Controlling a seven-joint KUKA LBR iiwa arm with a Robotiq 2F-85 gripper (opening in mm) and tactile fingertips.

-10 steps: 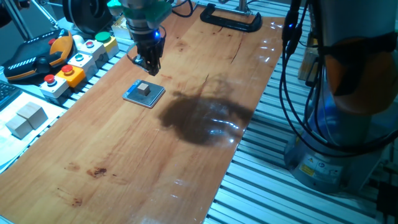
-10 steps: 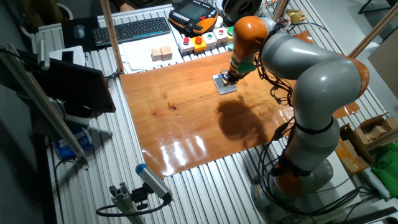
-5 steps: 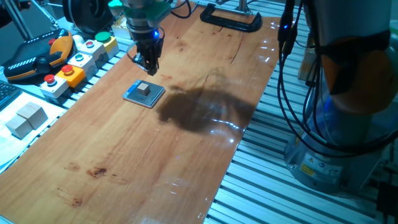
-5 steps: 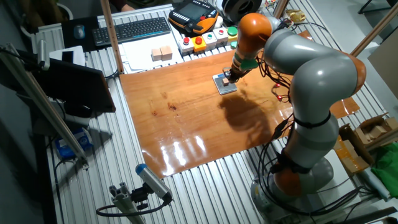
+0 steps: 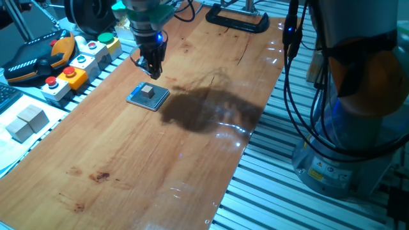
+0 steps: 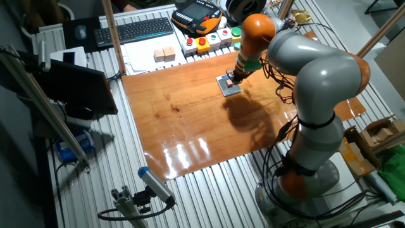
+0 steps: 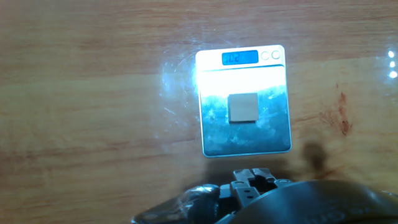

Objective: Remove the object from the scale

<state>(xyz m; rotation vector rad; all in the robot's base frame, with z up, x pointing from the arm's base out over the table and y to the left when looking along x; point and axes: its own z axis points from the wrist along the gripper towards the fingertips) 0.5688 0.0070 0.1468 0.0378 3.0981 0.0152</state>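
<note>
The scale [image 5: 158, 100] is a small square plate with a shiny silver top, lying on the wooden table at the back left. The object [image 5: 148, 91], a tiny grey-beige cube, sits on its middle. My gripper [image 5: 152, 71] hangs just above and behind the scale, empty, fingers slightly apart, clear of the cube. In the hand view the scale [image 7: 249, 140] lies straight below with its blue display lit and the cube [image 7: 242, 107] centred on it. In the other fixed view the gripper [image 6: 233, 76] is right beside the scale [image 6: 232, 90] and cube [image 6: 226, 81].
Button boxes [image 5: 77, 61] line the table's left edge. Two larger pale blocks [image 5: 25, 121] lie off the board at the left. A black clamp [image 5: 236, 20] holds the far edge. The arm's base [image 5: 358, 96] stands at the right.
The gripper has shifted slightly toward the back left above the scale, and the arm's shadow has moved with it. The cube still sits on the scale.
</note>
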